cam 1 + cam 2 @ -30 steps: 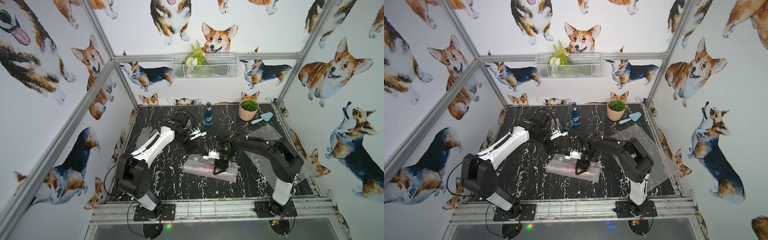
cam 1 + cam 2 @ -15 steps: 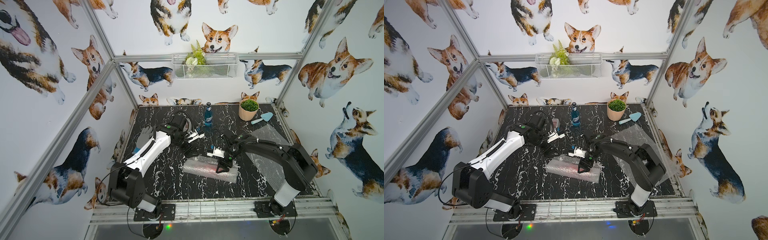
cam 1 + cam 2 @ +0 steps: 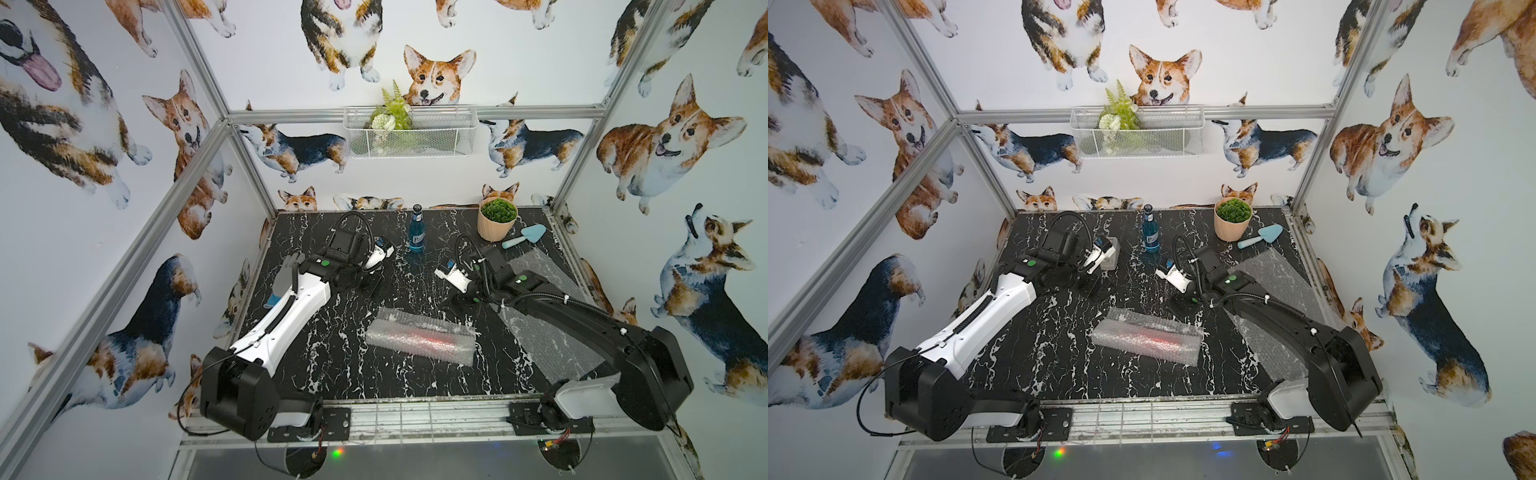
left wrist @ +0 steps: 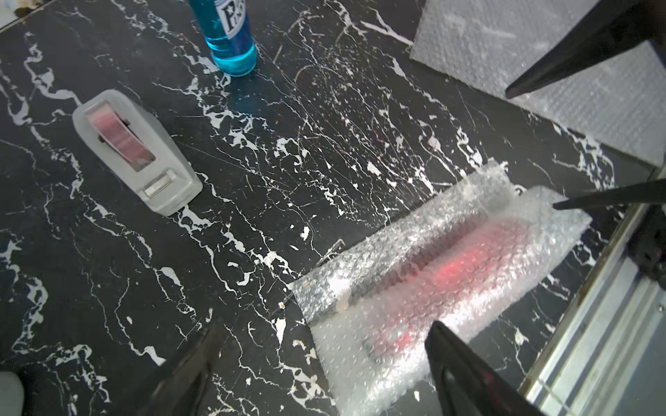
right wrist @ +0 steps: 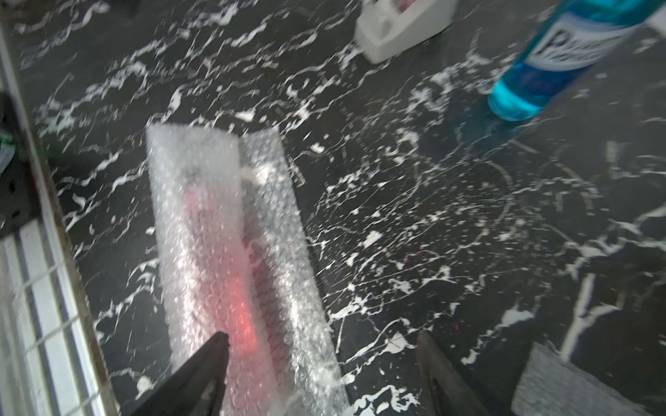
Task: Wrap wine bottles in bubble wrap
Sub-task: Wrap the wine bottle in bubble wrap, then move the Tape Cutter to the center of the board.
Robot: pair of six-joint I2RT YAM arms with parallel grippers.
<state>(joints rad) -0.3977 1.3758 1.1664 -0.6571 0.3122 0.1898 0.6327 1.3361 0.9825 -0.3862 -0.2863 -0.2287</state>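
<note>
**Entry 1. Red-pink bottle** (image 3: 428, 338), rolled inside a bubble wrap sheet (image 3: 390, 332). It lay on its side at lower centre in both top views, on the black white-veined table (image 3: 332, 374). Only a blurred red glow showed through the crinkled, pimpled film.
Change noted: a second before, the right gripper (image 5: 322, 336) was down on this wrapped bottle. It had since lifted off toward mid-frame, jaws spread wide and empty. The wrap stayed rolled with nothing pressing it, so this bottle was judged done.

**Entry 2. Left gripper** (image 4: 324, 329). Jaws wide, nothing held, hanging above the table up and left of the wrapped bottle.

**Entry 3. Blue bottle** (image 3: 417, 232). Upright at upper centre, bare: smooth translucent glass, white label, dark cap. Judged next for wrapping.

**Entry 4. Second sheet** (image 3: 540, 270). Flat at right of frame, partly under the right arm: greyish-white, oblong, evenly bubbled.

**Entry 5. Tape dispenser** (image 4: 137, 151). Grey, wedge-shaped, pink roll inside, standing near the blue bottle.
</note>
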